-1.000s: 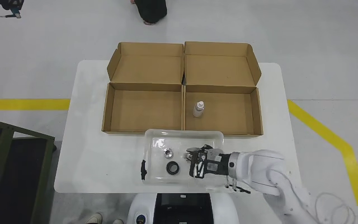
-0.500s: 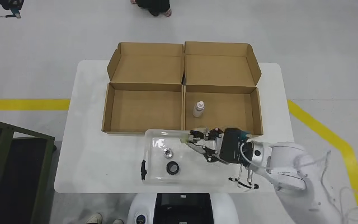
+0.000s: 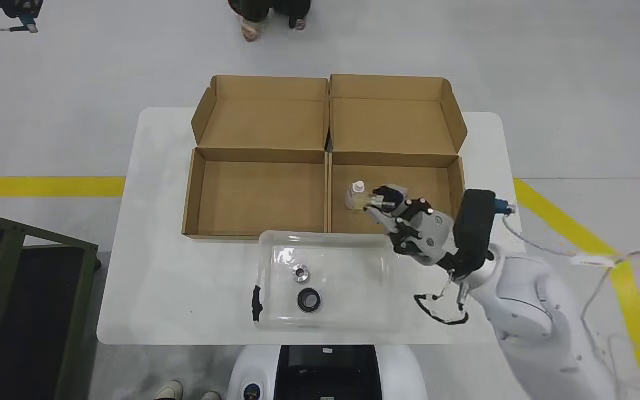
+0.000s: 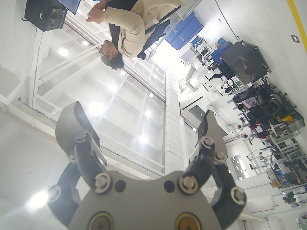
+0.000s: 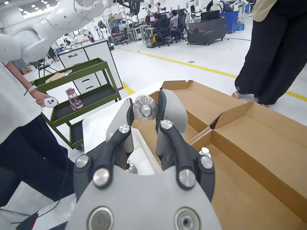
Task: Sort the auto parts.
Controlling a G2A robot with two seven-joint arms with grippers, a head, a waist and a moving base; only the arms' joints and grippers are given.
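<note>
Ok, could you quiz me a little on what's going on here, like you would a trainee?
1. True or false: the right gripper is shut on a round metal part.
2. Which cardboard box holds the white bottle? A: left. B: right.
3. How many loose parts lie in the clear tray?
Key: 1 true. 2 B, the right box. 3 two, a silver piece and a black ring.

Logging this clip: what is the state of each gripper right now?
Left gripper: open, holding nothing.
Right gripper: shut on a round metal part.
</note>
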